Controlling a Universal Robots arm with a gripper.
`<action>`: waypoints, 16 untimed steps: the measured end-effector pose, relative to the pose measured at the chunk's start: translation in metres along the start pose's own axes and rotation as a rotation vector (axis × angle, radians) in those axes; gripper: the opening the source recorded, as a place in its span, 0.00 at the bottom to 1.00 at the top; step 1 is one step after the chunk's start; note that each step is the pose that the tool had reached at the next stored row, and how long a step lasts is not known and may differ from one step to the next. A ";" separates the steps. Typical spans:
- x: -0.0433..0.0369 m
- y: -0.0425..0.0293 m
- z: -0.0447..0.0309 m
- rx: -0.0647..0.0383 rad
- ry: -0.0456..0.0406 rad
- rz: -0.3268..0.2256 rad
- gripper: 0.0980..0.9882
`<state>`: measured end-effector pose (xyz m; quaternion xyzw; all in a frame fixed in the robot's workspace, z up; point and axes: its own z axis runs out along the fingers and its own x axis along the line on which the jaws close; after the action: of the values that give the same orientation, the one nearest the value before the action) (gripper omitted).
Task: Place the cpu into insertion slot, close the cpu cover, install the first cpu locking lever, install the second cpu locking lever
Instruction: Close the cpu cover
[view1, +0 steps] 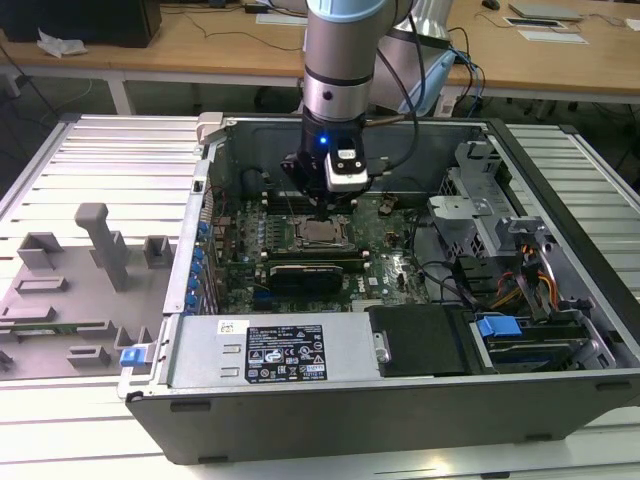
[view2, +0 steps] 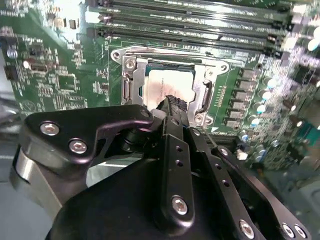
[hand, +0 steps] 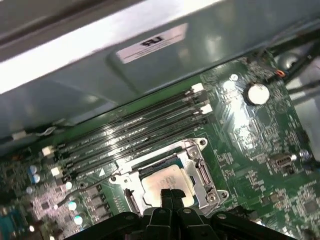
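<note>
open computer case (view1: 400, 415), memory slots (hand: 135, 135), grey fixtures (view1: 100, 240)

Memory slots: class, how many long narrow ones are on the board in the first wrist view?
4 memory slots. They run parallel, side by side, between the cpu and the case wall; none seems hidden.

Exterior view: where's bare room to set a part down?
Bare: ribbed table on the exterior view's right of the case, and beyond the grey fixtures on its left. Crowded: inside the case, gripper over the cpu.
</note>
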<state>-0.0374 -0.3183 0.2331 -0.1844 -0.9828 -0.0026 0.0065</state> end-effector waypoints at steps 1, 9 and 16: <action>0.0000 0.0000 0.0000 0.001 0.0000 -0.037 0.01; 0.0000 0.0000 0.0002 0.004 0.0004 -0.230 0.01; 0.0000 0.0000 0.0010 -0.002 -0.0256 -0.316 0.01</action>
<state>-0.0374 -0.3182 0.2322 -0.0274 -0.9996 -0.0021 -0.0067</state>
